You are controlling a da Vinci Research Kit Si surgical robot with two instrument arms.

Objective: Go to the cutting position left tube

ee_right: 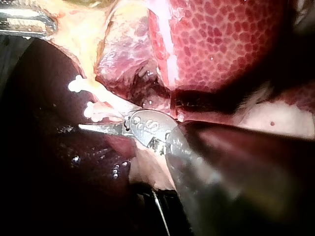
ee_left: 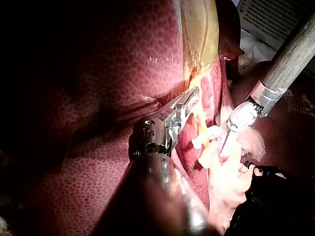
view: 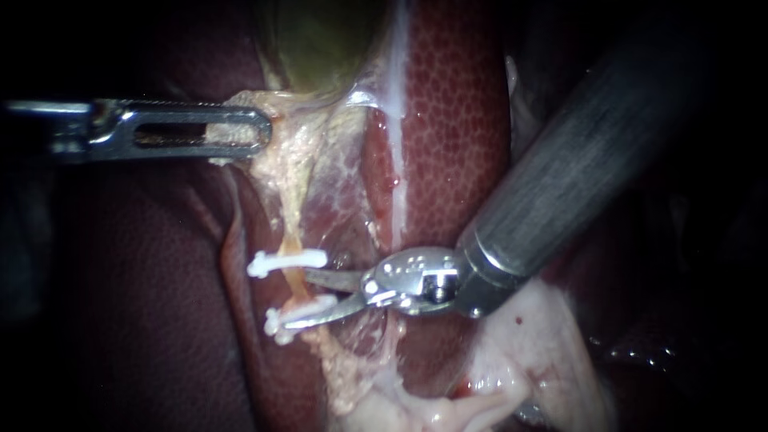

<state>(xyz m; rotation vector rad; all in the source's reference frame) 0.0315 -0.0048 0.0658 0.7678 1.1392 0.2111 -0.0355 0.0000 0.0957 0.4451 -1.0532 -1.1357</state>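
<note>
A thin yellowish tube (view: 294, 282) runs down from the gallbladder (view: 320, 40) and carries two white clips: an upper clip (view: 286, 261) and a lower clip (view: 302, 310). My right instrument (view: 296, 298) comes in from the upper right. Its blades stand open around the stretch of tube between the clips, the lower blade lying along the lower clip. From the right wrist view the blade (ee_right: 98, 128) reaches just under the clips (ee_right: 81, 86). My left instrument (view: 258, 132) is shut on pale tissue below the gallbladder and holds it taut. The left wrist view shows its jaws (ee_left: 189, 98) on that tissue.
Red mottled liver (view: 456, 120) lies right of the tube, and darker liver (view: 120, 304) lies to its left. A pale strand (view: 398, 96) runs down the liver. Soft pale tissue (view: 512, 368) is heaped below my right instrument's wrist.
</note>
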